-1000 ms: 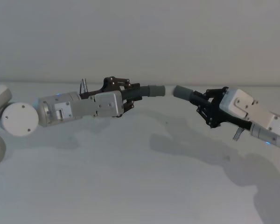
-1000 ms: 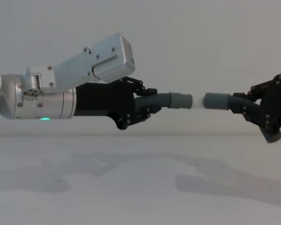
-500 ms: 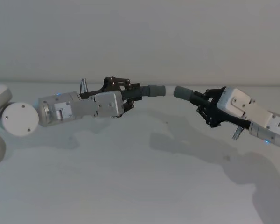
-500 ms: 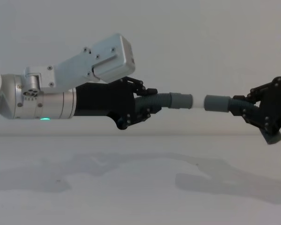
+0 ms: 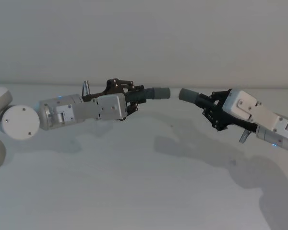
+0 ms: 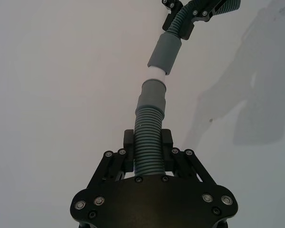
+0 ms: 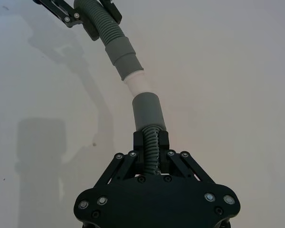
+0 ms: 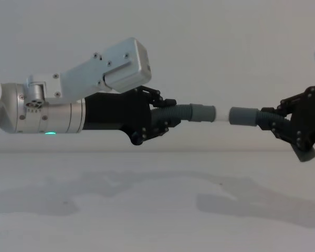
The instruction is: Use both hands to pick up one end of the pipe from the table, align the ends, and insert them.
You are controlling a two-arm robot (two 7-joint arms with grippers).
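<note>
We had both pipe halves up off the counter point(image 8: 157, 210), left gripper point(image 8: 156, 122) clamped on the white-tipped piece point(image 8: 191, 112), right gripper point(image 8: 283, 122) on the other point(image 8: 247, 115), cuffs facing but angled, so squaring them before pushing looked smart.

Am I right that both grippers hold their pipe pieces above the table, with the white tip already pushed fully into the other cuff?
Not quite. The left gripper and right gripper do hold their pipe pieces above the table, but the white tip on the left piece isn't inserted. The chest view shows it just short of the right piece's cuff.
</note>
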